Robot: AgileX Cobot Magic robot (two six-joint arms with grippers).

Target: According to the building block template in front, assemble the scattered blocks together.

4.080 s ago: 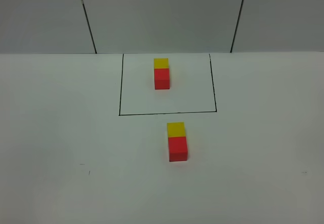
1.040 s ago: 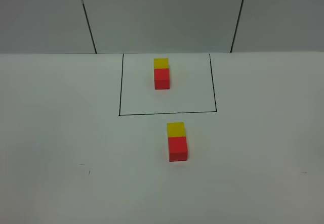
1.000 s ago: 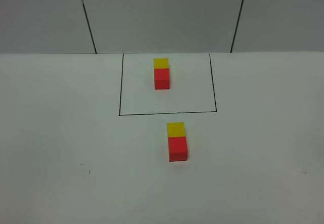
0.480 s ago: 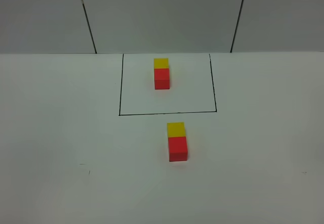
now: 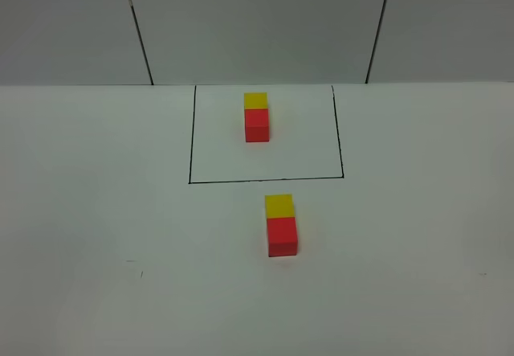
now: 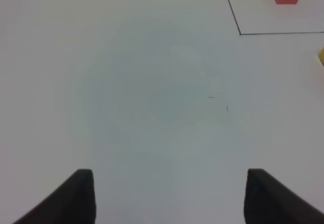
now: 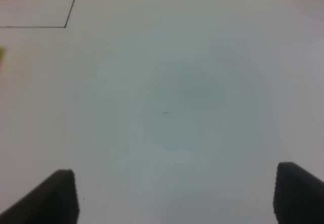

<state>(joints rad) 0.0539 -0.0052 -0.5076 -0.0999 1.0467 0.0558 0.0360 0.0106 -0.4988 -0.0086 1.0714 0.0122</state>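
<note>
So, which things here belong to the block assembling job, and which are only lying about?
Belong to the job:
- building block template inside the black-line rectangle
- loose yellow cube
- loose red cube, touching the yellow one

Only lying about:
- nothing else on the white table

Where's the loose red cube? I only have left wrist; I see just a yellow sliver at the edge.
Observer: The loose red cube sits outside the frame line, just on the near side of it.
Operator: Joined to anything?
Observer: Yes, the yellow cube touches its far face, in the same order as the template.
Operator: Other arm?
Observer: The right gripper is open and empty over bare table.
</note>
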